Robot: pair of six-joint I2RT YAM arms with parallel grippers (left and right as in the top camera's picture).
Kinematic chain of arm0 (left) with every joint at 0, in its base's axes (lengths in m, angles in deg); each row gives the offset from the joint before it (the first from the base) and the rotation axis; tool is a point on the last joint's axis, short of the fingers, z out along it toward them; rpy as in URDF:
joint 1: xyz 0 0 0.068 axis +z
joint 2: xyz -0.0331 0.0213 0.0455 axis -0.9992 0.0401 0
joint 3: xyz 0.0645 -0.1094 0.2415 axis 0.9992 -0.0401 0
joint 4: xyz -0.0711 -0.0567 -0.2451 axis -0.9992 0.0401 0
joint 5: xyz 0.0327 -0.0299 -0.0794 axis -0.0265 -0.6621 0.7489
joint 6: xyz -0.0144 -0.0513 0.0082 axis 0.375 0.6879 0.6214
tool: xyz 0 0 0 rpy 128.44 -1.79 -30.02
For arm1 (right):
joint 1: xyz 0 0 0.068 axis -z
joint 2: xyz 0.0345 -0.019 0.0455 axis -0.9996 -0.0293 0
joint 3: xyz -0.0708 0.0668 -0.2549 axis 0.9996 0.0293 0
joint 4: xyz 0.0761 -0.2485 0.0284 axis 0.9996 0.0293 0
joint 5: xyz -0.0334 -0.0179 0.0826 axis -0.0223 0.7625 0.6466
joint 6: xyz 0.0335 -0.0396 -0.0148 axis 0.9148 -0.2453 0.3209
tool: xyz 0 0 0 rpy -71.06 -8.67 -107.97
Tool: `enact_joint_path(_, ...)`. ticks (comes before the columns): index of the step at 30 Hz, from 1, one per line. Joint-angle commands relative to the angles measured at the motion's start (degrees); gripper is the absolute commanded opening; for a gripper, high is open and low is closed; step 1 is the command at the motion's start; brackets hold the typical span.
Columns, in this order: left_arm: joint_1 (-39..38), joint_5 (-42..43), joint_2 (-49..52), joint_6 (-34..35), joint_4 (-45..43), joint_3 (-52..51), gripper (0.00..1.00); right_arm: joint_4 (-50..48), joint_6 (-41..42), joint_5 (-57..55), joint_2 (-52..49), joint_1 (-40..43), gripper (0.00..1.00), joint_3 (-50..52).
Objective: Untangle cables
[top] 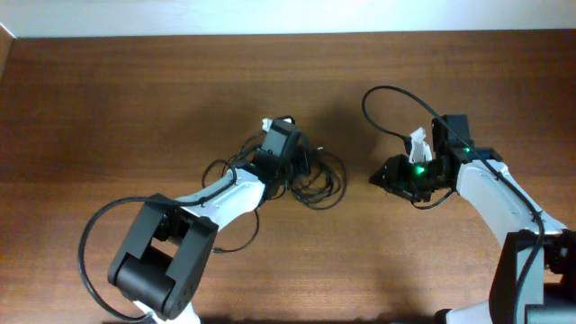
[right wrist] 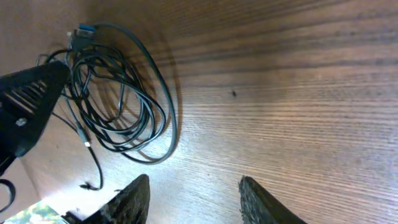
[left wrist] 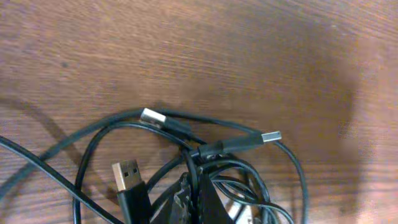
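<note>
Cables [top: 315,180] lie tangled on table [top: 135,108]; right fingers [right wrist: 134,199] apart.

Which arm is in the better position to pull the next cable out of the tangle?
Left. The left gripper sits in the tangled cables; the right gripper hangs open over bare table, apart from them.

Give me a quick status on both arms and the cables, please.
Left end effector down in the cables, grip unclear. Right end effector open, empty. Cables tangled.

A brown wood-grain table [top: 108,108] meets a pale strip [top: 270,16] along its far edge.
</note>
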Motion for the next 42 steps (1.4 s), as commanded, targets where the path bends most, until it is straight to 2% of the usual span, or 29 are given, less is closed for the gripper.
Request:
enact_joint_path(1, 3.04, 9.55, -5.35, -0.02, -0.22, 0.81, 0.0, 0.09, -0.57, 0.13, 0.81, -5.25, 0.53, 0.15)
enact_joint_path(2, 4.42, 14.16, -9.03, -0.04, -0.2, 0.81, 0.0, -1.55, 0.5, 0.04, 0.81, -8.59, 0.66, 0.15)
enact_joint_path(3, 5.2, 16.74, -11.69, -0.02, -0.17, 0.81, 0.0, -3.74, 5.2, -1.57, 0.81, -10.58, 0.77, 0.15)
enact_joint_path(4, 5.68, 19.1, -13.99, -0.02, -0.17, 0.81, 0.0, -6.21, 10.64, -4.9, 0.81, -12.24, 0.79, 0.15)
enact_joint_path(6, 5.73, 23.26, -18.93, 0.0, 0.07, 0.81, 0.0, -12.48, 15.08, -6.03, 0.81, -15.15, 0.8, 0.15)
enact_joint_path(10, 5.73, 30.97, -24.46, 2.69, 0.15, 0.81, 0.0, -24.7, 29.27, -7.85, 0.81, -18.43, 0.8, 0.15)
enact_joint_path(11, 5.75, 32.85, -25.53, 4.66, -0.17, 0.81, 0.0, -26.18, 31.06, -10.64, 0.81, -18.84, 0.8, 0.15)
enact_joint_path(14, 7.34, 35.36, -33.03, 4.83, -7.58, 0.81, 0.0, -23.71, 31.01, -15.69, 0.81, -19.19, 0.8, 0.22)
enact_joint_path(15, 9.01, 35.36, -35.26, 4.74, -8.7, 0.81, 0.0, -20.39, 31.01, -18.91, 0.81, -19.17, 0.84, 0.22)
enact_joint_path(16, 15.58, 33.83, -40.96, 1.31, -9.42, 0.81, 0.0, -17.16, 30.97, -21.0, 0.81, -19.17, 0.85, 0.22)
enact_joint_path(21, 33.66, 34.62, -50.14, 1.66, -9.2, 0.81, 0.0, -12.79, 30.95, -24.72, 0.81, -19.17, 0.86, 0.24)
enact_joint_path(22, 34.23, 37.53, -50.38, 2.1, -9.2, 0.81, 0.0, -12.79, 30.53, -22.18, 0.81, -19.17, 0.86, 0.24)
enact_joint_path(24, 31.82, 40.81, -48.65, 0.59, -2.14, 0.81, 0.0, -13.62, 27.06, -14.32, 0.81, -19.17, 0.89, 0.2)
enact_joint_path(26, 30.67, 41.27, -45.53, 0.55, 1.36, 0.81, 0.0, -17.25, 16.44, 3.15, 0.81, -19.17, 0.91, 0.17)
enact_joint_path(27, 30.67, 46.29, -43.39, 2.89, -0.81, 0.81, 0.0, -20.96, 11.96, 15.47, 0.83, -19.17, 0.91, 0.17)
enact_joint_path(29, 29.83, 52.41, -42.21, 4.76, -5.03, 0.81, 0.0, -27.85, 11.67, 25.86, 0.83, -19.17, 0.92, 0.17)
enact_joint_path(30, 29.66, 56.5, -42.16, 2.19, -8.33, 0.81, 0.0, -35.58, 14.99, 32.68, 0.83, -19.17, 0.95, 0.17)
enact_joint_path(32, 29.66, 62.18, -42.16, -2.01, -10.36, 0.81, 0.0, -46.1, 21.57, 34.21, 0.85, -19.17, 0.99, 0.17)
enact_joint_path(33, 29.33, 64.52, -42.16, -2.73, -10.36, 0.81, 0.0, -51.82, 26.18, 32.35, 0.85, -19.26, 0.98, 0.17)
enact_joint_path(34, 28.79, 64.5, -42.16, -2.73, -10.38, 0.81, 0.0, -53.35, 27.89, 30.51, 0.85, -19.39, 0.98, 0.17)
enact_joint_path(37, 24.5, 63.98, -42.16, -2.69, -13.31, 0.81, 0.0, -53.16, 33.35, 14.75, 0.85, -24.35, 0.98, 0.17)
enact_joint_path(39, 22.43, 62.27, -42.16, -0.31, -20.81, 0.81, 0.0, -48.11, 34.4, 2.86, 0.85, -29.75, 0.98, 0.17)
enact_joint_path(42, 22.43, 60.96, -42.16, 8.15, -32.5, 0.81, 0.0, -37.99, 35.32, -10.58, 0.85, -32.85, 0.98, 0.17)
